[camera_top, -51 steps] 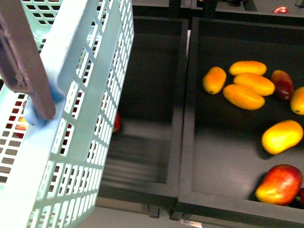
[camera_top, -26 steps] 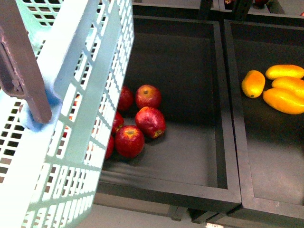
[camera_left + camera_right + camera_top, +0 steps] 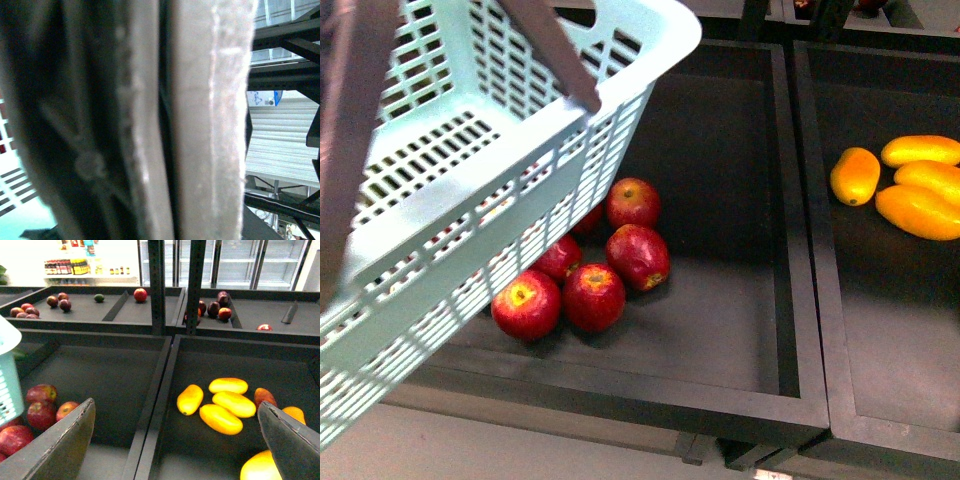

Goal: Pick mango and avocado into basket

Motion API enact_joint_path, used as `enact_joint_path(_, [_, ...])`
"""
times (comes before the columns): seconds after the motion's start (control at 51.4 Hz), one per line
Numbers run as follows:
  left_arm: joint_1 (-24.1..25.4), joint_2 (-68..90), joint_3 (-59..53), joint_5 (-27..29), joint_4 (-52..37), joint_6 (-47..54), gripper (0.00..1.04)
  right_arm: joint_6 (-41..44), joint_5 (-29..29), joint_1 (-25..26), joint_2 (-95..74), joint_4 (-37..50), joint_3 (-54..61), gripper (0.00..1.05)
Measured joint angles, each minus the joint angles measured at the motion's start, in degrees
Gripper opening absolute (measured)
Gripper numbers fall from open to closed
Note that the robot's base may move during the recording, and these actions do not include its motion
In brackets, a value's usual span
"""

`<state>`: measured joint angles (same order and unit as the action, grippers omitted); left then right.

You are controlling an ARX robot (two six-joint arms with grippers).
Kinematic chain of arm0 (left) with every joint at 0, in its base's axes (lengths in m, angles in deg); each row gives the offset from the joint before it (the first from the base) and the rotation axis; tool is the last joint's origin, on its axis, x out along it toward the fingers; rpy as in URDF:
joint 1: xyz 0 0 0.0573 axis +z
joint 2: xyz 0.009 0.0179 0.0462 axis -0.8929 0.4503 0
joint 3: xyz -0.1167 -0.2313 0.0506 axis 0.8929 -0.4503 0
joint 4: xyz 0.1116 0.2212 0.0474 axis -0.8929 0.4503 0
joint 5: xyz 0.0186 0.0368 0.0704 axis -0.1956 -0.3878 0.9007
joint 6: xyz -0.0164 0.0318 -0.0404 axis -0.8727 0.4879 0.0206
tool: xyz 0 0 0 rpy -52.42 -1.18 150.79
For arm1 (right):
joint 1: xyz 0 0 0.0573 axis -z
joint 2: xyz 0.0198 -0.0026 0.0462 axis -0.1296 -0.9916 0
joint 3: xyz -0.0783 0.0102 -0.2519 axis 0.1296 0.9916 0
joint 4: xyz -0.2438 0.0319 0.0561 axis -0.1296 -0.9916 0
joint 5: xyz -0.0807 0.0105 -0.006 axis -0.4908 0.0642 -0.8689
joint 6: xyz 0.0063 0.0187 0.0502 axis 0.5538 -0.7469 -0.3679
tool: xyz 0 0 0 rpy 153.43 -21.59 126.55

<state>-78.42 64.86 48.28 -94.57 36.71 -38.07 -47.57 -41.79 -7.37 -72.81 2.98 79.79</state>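
Mango [image 3: 220, 419] pile: right-hand bin [image 3: 890, 340], next to apples [image 3: 638, 255]. Basket [image 3: 660, 35] hangs tilted over apples and looks empty. Right gripper [image 3: 175, 405]: fingers spread wide, empty, above pile. Left gripper: closed on basket handle, handle [image 3: 200, 120] fills view. Risks: tilted basket spills fruit once loaded; crowded, glossy mangoes slip or roll when pinched.
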Motion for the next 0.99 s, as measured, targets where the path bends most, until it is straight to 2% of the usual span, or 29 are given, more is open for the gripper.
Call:
enact_joint_path(0.117, [-1.7,6.8,5.6,-0.9,0.2,0.6,0.26,0.0,0.0,0.0,0.0,0.0,0.0,0.96])
enact_joint_path(0.37, [-8.5,18.7,18.4,-7.2,6.3,5.2,0.26,0.0,0.0,0.0,0.0,0.0,0.0,0.96])
enact_joint_path(0.604, [-15.0,25.4,27.3,-7.9,10.8,10.9,0.26,0.0,0.0,0.0,0.0,0.0,0.0,0.96])
enact_joint_path(0.818, [-18.5,25.9,28.2,-9.9,10.3,13.1,0.26,0.0,0.0,0.0,0.0,0.0,0.0,0.96])
enact_joint_path(0.993, [-19.0,26.2,28.2,-10.3,10.3,13.1,0.26,0.0,0.0,0.0,0.0,0.0,0.0,0.96])
